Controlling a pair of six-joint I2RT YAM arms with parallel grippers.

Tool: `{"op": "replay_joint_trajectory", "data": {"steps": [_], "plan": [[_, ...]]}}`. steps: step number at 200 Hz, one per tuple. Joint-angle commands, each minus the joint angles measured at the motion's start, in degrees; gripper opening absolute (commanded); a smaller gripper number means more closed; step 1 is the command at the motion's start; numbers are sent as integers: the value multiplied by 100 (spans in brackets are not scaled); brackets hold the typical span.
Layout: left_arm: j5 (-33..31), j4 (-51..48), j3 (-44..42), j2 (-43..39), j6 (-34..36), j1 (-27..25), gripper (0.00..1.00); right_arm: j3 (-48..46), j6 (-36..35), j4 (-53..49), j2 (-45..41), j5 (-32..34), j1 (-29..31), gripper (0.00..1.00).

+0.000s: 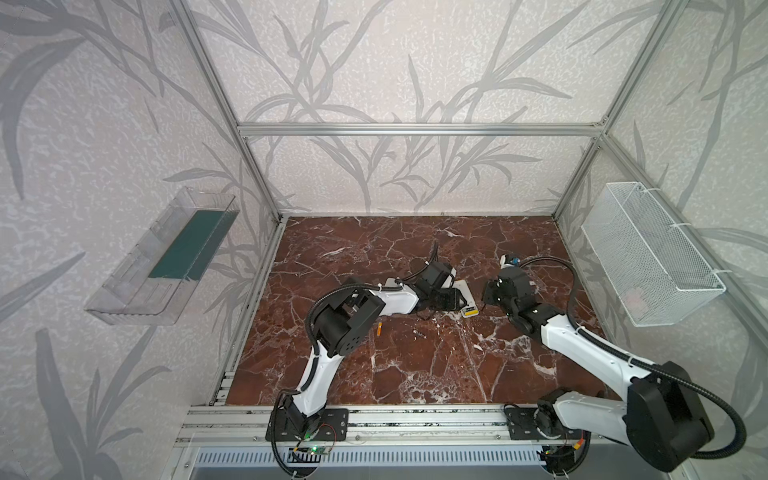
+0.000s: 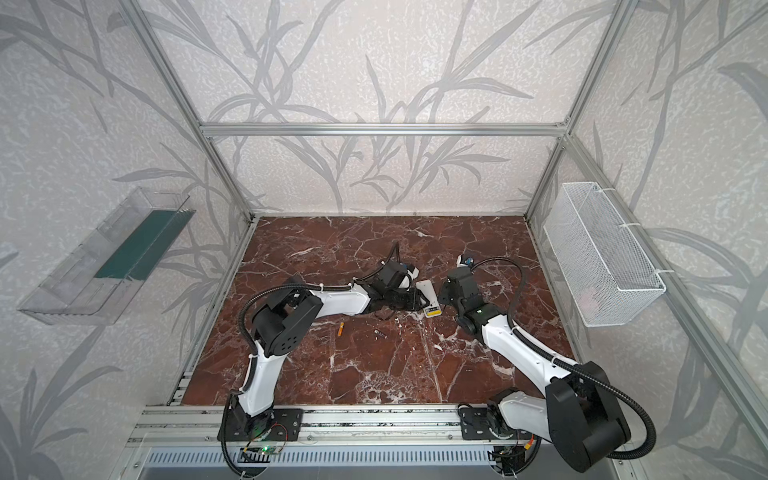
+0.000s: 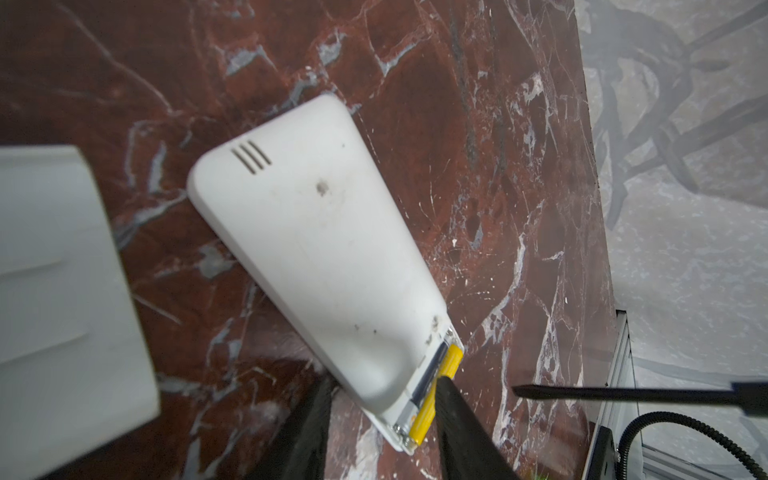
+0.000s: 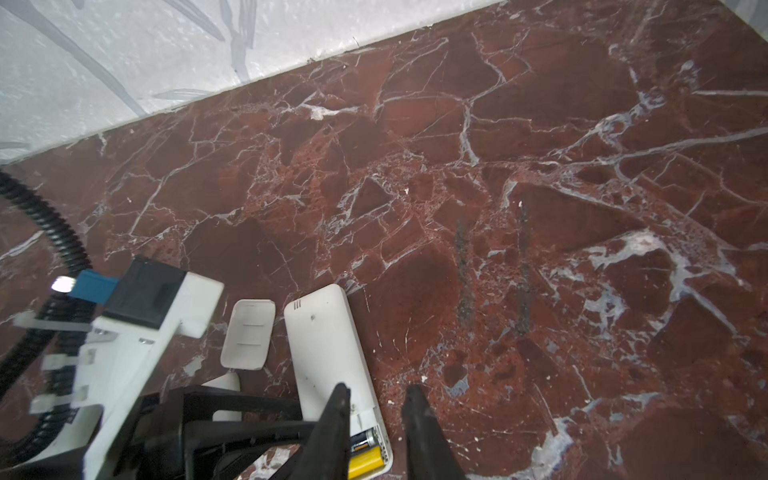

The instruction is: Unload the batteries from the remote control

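It was a lab test cell: aluminium frame [image 1: 419, 129], leaf-print walls [image 1: 104, 124], red marble worktop [image 1: 415, 365], wire basket [image 1: 648, 257].

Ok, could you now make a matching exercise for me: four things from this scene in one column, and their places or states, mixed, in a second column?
Things:
1. white remote
2. white cover
3. loose yellow-orange battery
4. wire basket

Places or states:
A. hangs on the right wall
B. lies alone on the marble table, nearer the front than the remote
C. lies flat beside the remote, not touching it
D. lies back up, compartment open, yellow battery inside

Pairs: 1-D, 2-C, 3-B, 4-A
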Motion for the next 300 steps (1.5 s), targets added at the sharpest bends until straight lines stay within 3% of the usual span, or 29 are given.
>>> {"op": "replay_joint_trajectory", "data": {"steps": [1,85,222,300], "plan": [[-239,-331,31,-19,-115,-10,41,73,1,270,119,224,68,0],[-267,-412,56,123,-284,-14,31,69,14,540,359,273,89,0],[-189,-355,56,290,-378,-19,29,84,-267,861,801,302,135,0],[-72,-313,-117,404,-633,-158,23,-718,704,1855,704,467,76,0]]}}
